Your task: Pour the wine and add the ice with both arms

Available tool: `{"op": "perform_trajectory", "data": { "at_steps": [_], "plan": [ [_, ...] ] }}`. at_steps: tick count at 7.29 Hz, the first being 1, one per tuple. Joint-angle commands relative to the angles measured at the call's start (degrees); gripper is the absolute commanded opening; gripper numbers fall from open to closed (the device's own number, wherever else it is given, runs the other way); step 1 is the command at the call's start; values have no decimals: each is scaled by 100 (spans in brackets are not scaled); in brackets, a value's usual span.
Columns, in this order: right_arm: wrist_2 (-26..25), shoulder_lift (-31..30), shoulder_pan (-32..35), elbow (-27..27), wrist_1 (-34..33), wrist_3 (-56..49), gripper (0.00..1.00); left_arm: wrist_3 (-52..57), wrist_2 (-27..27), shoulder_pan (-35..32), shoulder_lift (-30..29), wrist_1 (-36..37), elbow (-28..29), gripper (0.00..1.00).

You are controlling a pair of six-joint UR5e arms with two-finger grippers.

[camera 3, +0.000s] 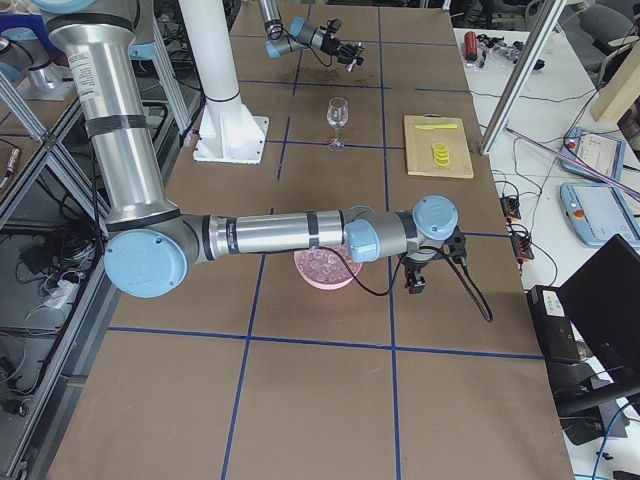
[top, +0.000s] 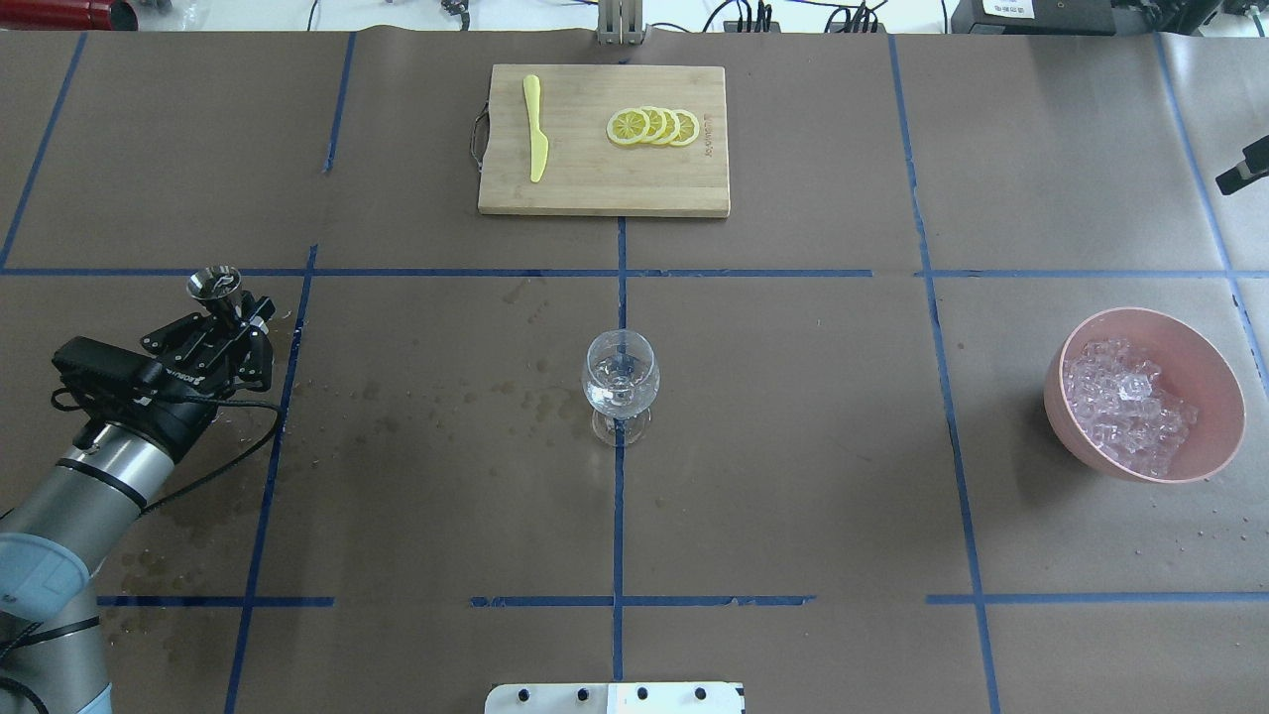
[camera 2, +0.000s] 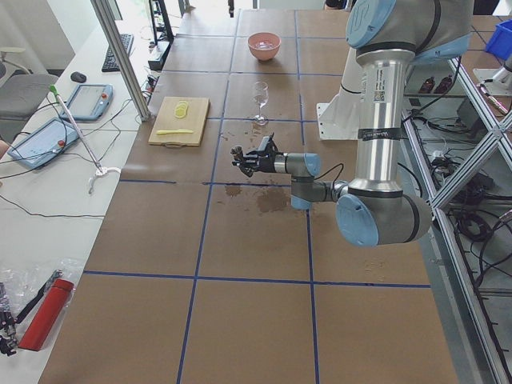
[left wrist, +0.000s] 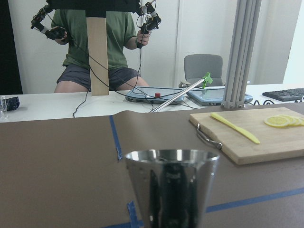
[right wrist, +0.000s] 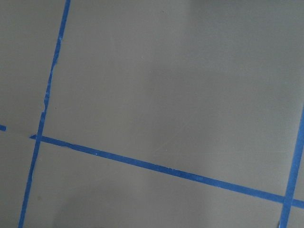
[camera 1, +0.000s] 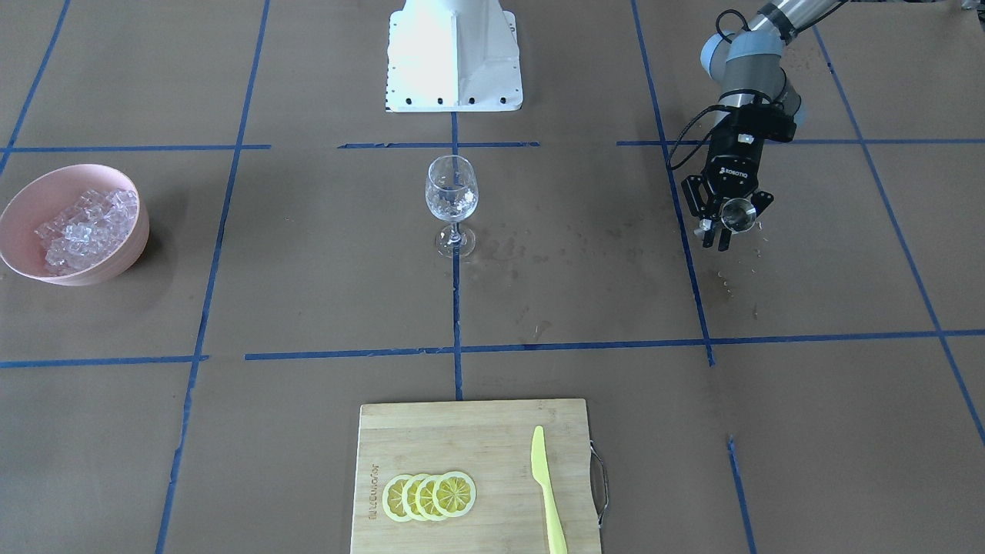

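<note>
The left gripper [camera 1: 729, 228] has its two black fingers closed around one small shiny steel cup [camera 1: 739, 215], held above the paper with its mouth up. The right gripper [camera 3: 413, 281] hangs past the bowl near the table's end, and its jaws stand wide open.

The ice [top: 1125, 402] is a heap of small clear cubes in one round pink bowl [top: 1208, 359]. The wine shows as dark wet spots [top: 540, 397] on the flat brown paper [top: 793, 476]. Thin blue tape lines [top: 773, 273] cut the paper into squares.

One clear wine glass [top: 620, 382] stands up on its thin stem in the middle, right on a tape line. There is lots of open room all around it. The bowl, the cup and the board are well apart from it.

One smooth bamboo cutting board [top: 595, 183] lies at the far edge. On it are four round lemon slices [top: 654, 126] overlapping in a row, and one yellow plastic knife [top: 536, 129] beside them, not touching.
</note>
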Motion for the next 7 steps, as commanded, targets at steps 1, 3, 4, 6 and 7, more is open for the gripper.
{"op": "perform_trajectory", "data": {
  "at_steps": [1,3,4,6,7],
  "plan": [
    [-5,-4,-5,-5,0,0,100,1130,-45,-170,-472,5,-300,0],
    [-5,-48,4,38,0,0,100,1134,-682,-144,-772,503,-905,0],
    [-14,-66,12,64,9,0,100,1143,-1035,-135,-956,959,-1196,0],
    [-14,-92,12,56,0,-9,100,1143,-1214,-135,-1667,3195,-1811,0],
    [-14,-118,12,56,0,-9,100,1143,-1353,-126,-1757,3300,-1823,0]
  ]
}}
